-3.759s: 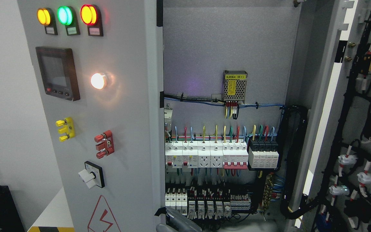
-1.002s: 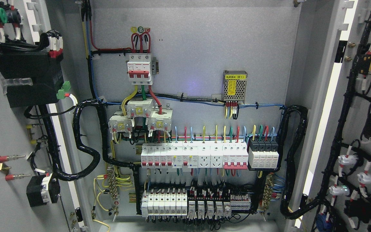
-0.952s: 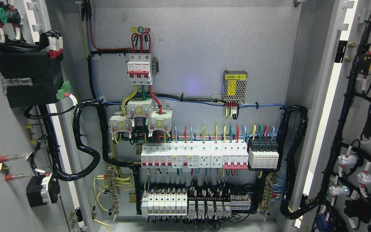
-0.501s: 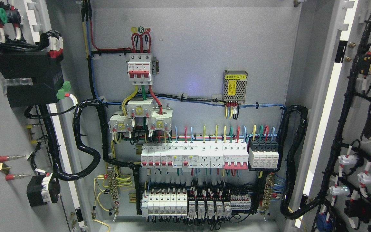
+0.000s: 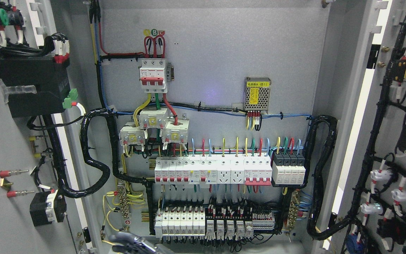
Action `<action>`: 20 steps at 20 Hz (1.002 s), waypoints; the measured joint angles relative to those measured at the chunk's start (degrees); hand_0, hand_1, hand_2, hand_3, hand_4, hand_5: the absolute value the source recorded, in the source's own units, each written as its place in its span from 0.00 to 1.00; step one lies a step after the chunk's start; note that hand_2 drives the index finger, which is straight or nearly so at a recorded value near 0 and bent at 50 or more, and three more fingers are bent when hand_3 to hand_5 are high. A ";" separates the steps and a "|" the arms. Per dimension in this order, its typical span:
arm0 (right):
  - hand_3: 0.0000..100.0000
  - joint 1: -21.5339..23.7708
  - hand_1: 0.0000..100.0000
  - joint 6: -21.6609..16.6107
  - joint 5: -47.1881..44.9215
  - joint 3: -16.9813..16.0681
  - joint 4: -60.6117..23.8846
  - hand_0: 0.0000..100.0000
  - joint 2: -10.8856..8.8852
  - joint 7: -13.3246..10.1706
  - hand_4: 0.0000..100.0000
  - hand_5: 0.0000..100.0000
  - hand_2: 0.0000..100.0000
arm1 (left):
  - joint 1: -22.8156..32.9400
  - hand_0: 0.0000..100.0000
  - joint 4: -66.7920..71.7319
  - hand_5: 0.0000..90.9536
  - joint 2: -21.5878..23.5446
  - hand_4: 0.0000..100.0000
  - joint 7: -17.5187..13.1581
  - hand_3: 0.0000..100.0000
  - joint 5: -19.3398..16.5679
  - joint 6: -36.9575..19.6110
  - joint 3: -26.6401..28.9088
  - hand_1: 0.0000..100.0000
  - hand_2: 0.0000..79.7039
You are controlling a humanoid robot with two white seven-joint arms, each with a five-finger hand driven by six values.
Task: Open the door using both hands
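Note:
The electrical cabinet's two doors both stand wide open. The left door is swung out to the left and shows its inner face with a black box and wiring. At the right edge, the right door shows its inner side with cable looms and lamp backs. Between them lies the cabinet's back panel with breakers and coloured wires. Part of my right hand, grey and black, rises at the bottom edge in front of the lower breaker row and touches neither door. My left hand is out of view.
A thick black cable loom loops from the left door into the cabinet, and another runs down the right side. A row of white breakers and a metal power supply sit on the panel.
The left door, which covered the cabinet's left half 3.8 s ago, now stands fully open. In the last half second my right hand has come up into view at the bottom edge.

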 measured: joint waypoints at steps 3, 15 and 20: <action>0.00 3.59 0.39 -4.50 0.02 -2.14 -0.50 0.12 -2.20 -1.49 0.00 0.00 0.00 | 0.00 0.12 -0.01 0.00 0.00 0.00 0.00 0.00 0.00 0.00 0.00 0.39 0.00; 0.00 15.86 0.39 -6.75 -0.05 -8.29 -6.16 0.12 -10.91 -8.05 0.00 0.00 0.00 | 0.00 0.12 -0.02 0.00 0.00 0.00 0.01 0.00 0.00 -0.15 0.01 0.39 0.00; 0.00 19.47 0.39 -7.89 0.01 -9.98 -11.26 0.12 -13.16 -9.03 0.00 0.00 0.00 | 0.00 0.12 -0.02 0.00 0.00 0.00 0.01 0.00 0.00 -0.25 0.01 0.39 0.00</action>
